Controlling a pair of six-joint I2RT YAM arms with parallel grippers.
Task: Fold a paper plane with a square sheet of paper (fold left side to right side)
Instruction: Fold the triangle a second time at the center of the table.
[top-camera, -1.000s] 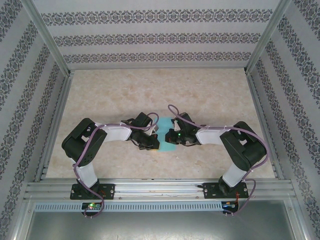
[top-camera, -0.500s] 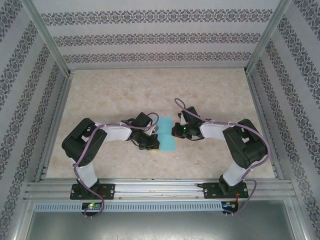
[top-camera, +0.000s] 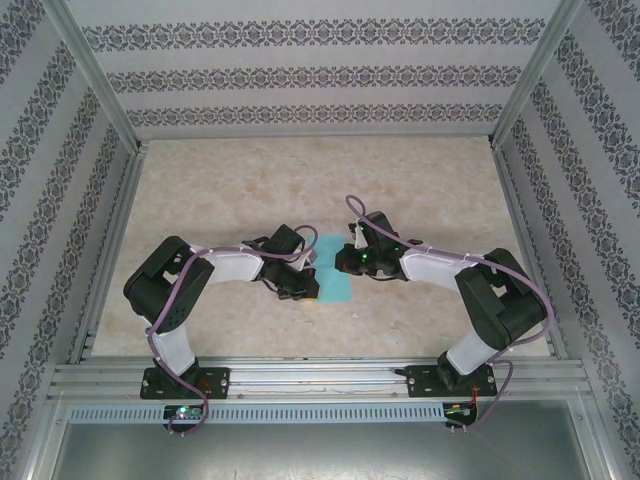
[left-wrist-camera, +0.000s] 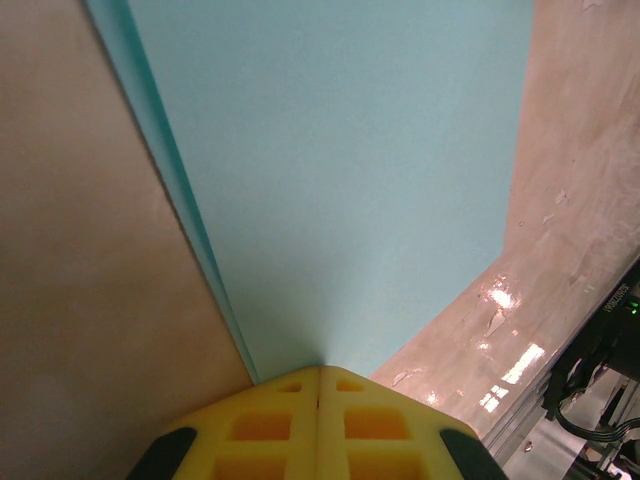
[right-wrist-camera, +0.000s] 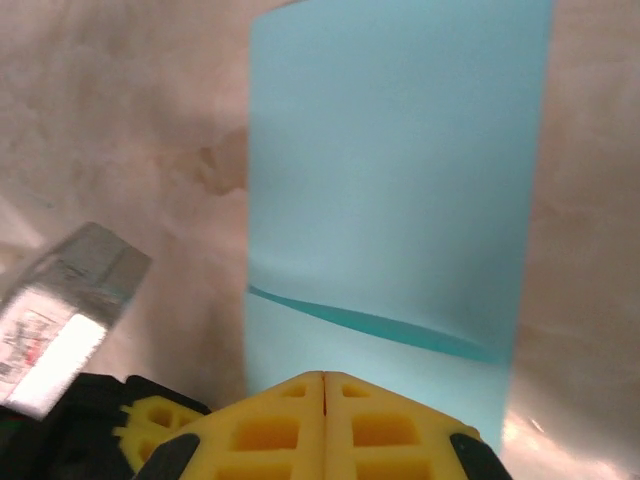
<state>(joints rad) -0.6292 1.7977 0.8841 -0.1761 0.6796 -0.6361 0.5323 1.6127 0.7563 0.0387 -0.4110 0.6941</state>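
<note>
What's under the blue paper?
The beige table shows all around the paper. A darker strip at its edge looks like a lower layer; anything else beneath is covered.

The square sheet of paper (top-camera: 337, 284) is light turquoise, the worktop (top-camera: 250, 190) marbled beige, left tool (left-wrist-camera: 320, 378) and right tool (right-wrist-camera: 324, 382) yellow, walls (top-camera: 320, 60) white with dark ornamental bands.

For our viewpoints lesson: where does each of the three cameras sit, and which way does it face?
Top external: above and behind, looking down at the table; left arm and right arm show, bases nearest.
Left wrist: on that arm's wrist, facing down past the shut left gripper along the turquoise sheet.
Right wrist: likewise, over the shut right gripper.
Shared: all see the sheet.
</note>
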